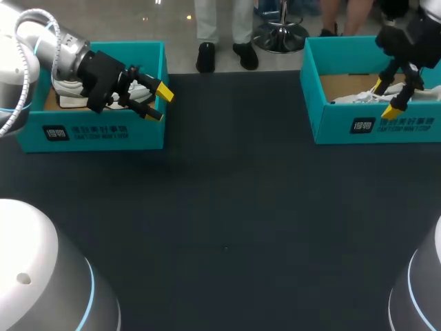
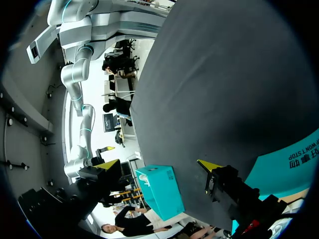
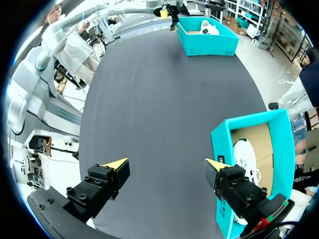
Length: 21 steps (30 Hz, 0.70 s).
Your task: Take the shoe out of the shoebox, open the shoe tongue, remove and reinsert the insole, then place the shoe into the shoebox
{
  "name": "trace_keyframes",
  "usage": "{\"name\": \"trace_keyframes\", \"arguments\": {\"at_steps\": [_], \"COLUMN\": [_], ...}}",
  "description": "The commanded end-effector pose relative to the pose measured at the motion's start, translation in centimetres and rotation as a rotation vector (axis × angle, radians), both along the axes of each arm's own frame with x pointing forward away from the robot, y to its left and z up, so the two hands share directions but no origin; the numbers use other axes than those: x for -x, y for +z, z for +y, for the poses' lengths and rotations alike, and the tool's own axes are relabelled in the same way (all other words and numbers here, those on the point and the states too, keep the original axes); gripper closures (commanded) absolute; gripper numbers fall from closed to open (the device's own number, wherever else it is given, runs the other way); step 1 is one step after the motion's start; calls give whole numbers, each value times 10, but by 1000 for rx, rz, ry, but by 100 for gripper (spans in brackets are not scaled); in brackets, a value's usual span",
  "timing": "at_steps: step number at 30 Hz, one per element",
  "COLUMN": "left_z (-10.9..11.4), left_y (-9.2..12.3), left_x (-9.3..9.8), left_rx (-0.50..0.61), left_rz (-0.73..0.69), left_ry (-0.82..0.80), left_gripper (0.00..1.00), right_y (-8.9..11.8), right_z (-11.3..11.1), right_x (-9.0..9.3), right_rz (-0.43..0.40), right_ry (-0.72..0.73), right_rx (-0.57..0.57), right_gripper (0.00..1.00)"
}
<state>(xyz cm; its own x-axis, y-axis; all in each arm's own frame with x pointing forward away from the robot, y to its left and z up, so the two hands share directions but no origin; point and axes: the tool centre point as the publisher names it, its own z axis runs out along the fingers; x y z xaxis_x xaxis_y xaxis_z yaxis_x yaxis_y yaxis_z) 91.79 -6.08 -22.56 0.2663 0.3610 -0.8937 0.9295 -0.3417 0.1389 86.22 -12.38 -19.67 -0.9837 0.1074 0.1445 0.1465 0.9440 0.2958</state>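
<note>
Shoebox at right, white-lettered, holds white shoe.

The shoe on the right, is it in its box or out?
In: the white shoe lies on the cardboard floor inside the right shoebox, within its teal walls.

One dark surface is shown. Two teal shoeboxes are counted on it: the left shoebox and the right shoebox. Two white shoes are seen, one shoe in the left shoebox and a second shoe in the right. Two arms are counted, the left arm and the right arm, each with one pair of jaws bearing two yellow tips.
</note>
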Motion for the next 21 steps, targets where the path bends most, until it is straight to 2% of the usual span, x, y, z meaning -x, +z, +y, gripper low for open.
{"name": "trace_keyframes", "arguments": {"at_steps": [1, 12, 21], "left_z": [0, 1, 26], "left_y": [0, 1, 15], "left_x": [0, -1, -25], "left_rx": [-1, -4, -99], "left_rz": [-1, -1, -15], "left_ry": [-1, -12, 15], "left_gripper": [0, 0, 0], "right_y": [0, 0, 0], "right_z": [0, 0, 0], "right_x": [-2, -2, -2], "right_rz": [4, 4, 4], "right_ry": [1, 1, 1], "right_rx": [2, 2, 2], "right_gripper": [0, 0, 0]}}
